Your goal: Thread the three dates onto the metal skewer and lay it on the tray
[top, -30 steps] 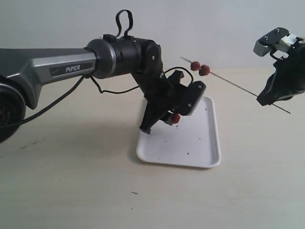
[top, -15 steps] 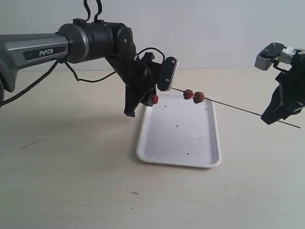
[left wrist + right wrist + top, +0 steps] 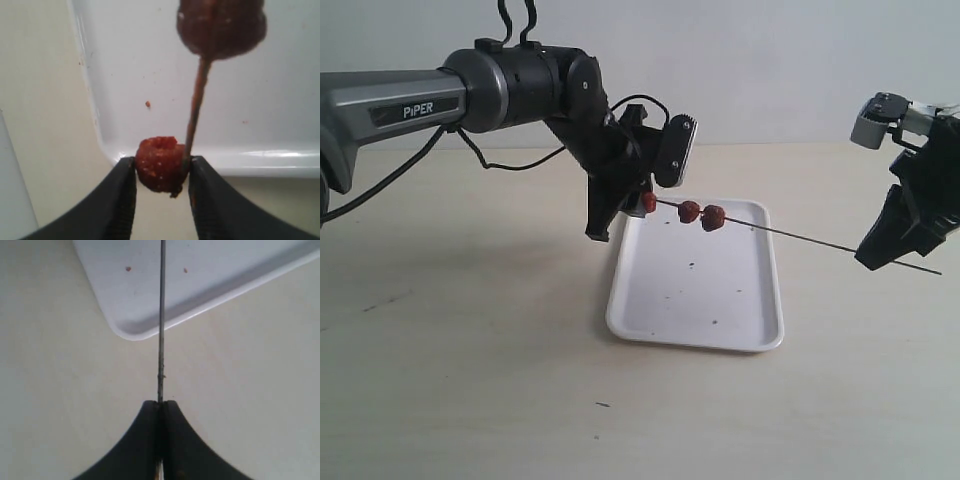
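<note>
My left gripper (image 3: 647, 204) (image 3: 161, 172) is shut on a reddish-brown date (image 3: 649, 202) (image 3: 161, 164), held above the far left corner of the white tray (image 3: 740, 320) (image 3: 260, 115). The thin metal skewer (image 3: 800, 238) (image 3: 195, 112) (image 3: 161, 320) runs level above the tray, and its tip rests against the held date's side. Two more dates (image 3: 689, 211) (image 3: 714, 217) sit threaded on it just beside that date; one (image 3: 221, 27) shows in the left wrist view. My right gripper (image 3: 876, 255) (image 3: 161, 404) is shut on the skewer's other end, right of the tray.
The tray lies on a pale wooden tabletop (image 3: 470, 380) and carries a few small dark specks (image 3: 691, 266). A black cable (image 3: 515, 165) hangs from the left arm. A plain light wall stands behind the table.
The skewer with its two dates has slid left toward the date held in my left gripper, and its tip now reaches that date. The right gripper moved slightly toward the near side of the table.
</note>
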